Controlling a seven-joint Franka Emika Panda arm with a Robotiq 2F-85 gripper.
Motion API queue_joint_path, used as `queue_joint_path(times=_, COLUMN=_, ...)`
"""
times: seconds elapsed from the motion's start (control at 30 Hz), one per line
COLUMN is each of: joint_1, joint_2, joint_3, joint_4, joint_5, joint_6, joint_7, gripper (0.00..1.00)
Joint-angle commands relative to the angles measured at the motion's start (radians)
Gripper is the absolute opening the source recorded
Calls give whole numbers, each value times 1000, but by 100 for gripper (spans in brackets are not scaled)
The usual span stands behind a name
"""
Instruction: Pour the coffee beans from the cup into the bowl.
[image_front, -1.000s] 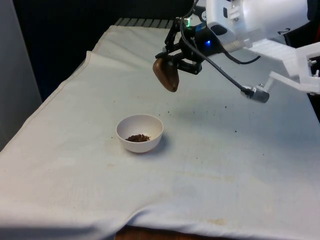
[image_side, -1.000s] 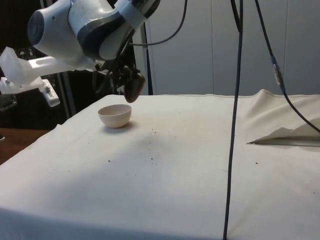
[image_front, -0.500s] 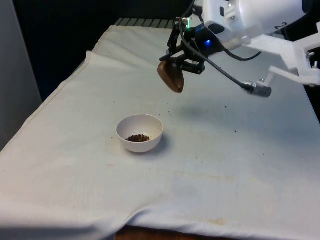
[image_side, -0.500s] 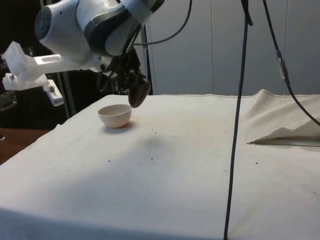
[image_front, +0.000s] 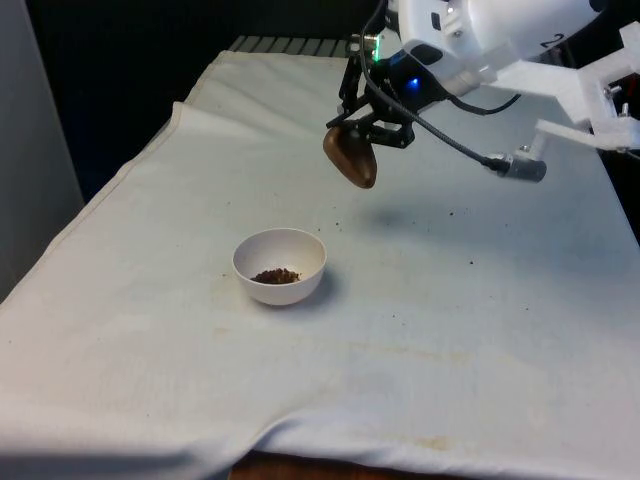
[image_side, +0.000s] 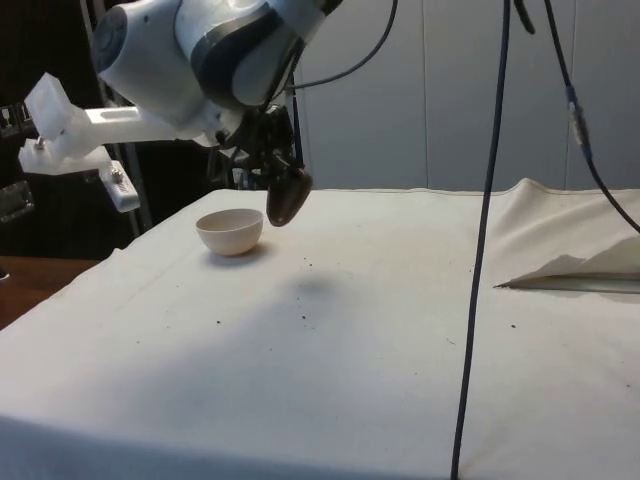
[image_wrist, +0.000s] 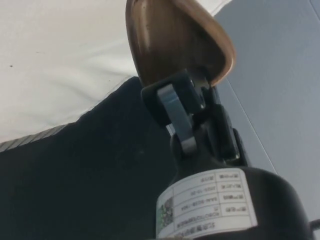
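Above the white cloth (image_front: 480, 330), the gripper (image_front: 372, 128) holds a brown cup (image_front: 352, 158) clamped by its rim between the fingers (image_wrist: 175, 112), tilted steeply in the air. A white bowl (image_front: 280, 266) with coffee beans (image_front: 276, 275) in it sits on the cloth below, toward the front view's left of the cup and apart from it.

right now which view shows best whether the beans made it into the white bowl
The front view: it looks down into the small round white bowl and shows a small brown heap of beans at its bottom. The side view shows the bowl's outer wall, with the inside hidden.
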Motion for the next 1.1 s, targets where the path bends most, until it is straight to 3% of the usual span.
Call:
queue_joint_path(times=0.0, joint_1=0, joint_2=-7, joint_3=-1, joint_4=-11, joint_5=2, joint_6=7, joint_7=4, gripper=0)
queue_joint_path(times=0.03, joint_1=-10, joint_2=-26, joint_3=4, joint_4=-38, joint_5=11, joint_6=39, joint_7=11, gripper=0)
queue_joint_path(times=0.23, joint_1=-13, joint_2=-69, joint_3=-5, joint_4=-112, joint_5=21, joint_6=89, joint_7=39, gripper=0)
queue_joint_path(times=0.27, joint_1=-4, joint_2=-52, joint_3=-8, joint_4=-88, joint_5=14, joint_6=58, joint_7=33, gripper=0)
queue_joint_path(times=0.3, joint_1=-13, joint_2=-69, joint_3=-5, joint_4=-112, joint_5=21, joint_6=89, joint_7=39, gripper=0)
queue_joint_path(times=0.5, joint_1=-17, joint_2=-112, joint_3=-21, joint_4=-190, joint_5=28, joint_6=155, joint_7=67, gripper=0)
queue_joint_path(times=0.53, joint_1=-6, joint_2=-104, joint_3=-26, joint_4=-181, joint_5=22, joint_6=132, joint_7=68, gripper=0)
queue_joint_path(times=0.57, joint_1=-17, joint_2=-116, joint_3=-25, joint_4=-198, joint_5=28, joint_6=163, joint_7=68, gripper=0)
queue_joint_path(times=0.83, joint_1=-20, joint_2=-136, joint_3=-56, joint_4=-249, joint_5=31, joint_6=246, joint_7=60, gripper=0)
queue_joint_path(times=0.87, joint_1=-10, joint_2=-130, joint_3=-59, joint_4=-240, joint_5=22, joint_6=221, joint_7=70, gripper=0)
queue_joint_path(times=0.9, joint_1=-21, joint_2=-136, joint_3=-59, joint_4=-251, joint_5=32, joint_6=255, joint_7=57, gripper=0)
queue_joint_path(times=1.07, joint_1=-23, joint_2=-137, joint_3=-78, joint_4=-265, joint_5=41, joint_6=303, joint_7=36, gripper=0)
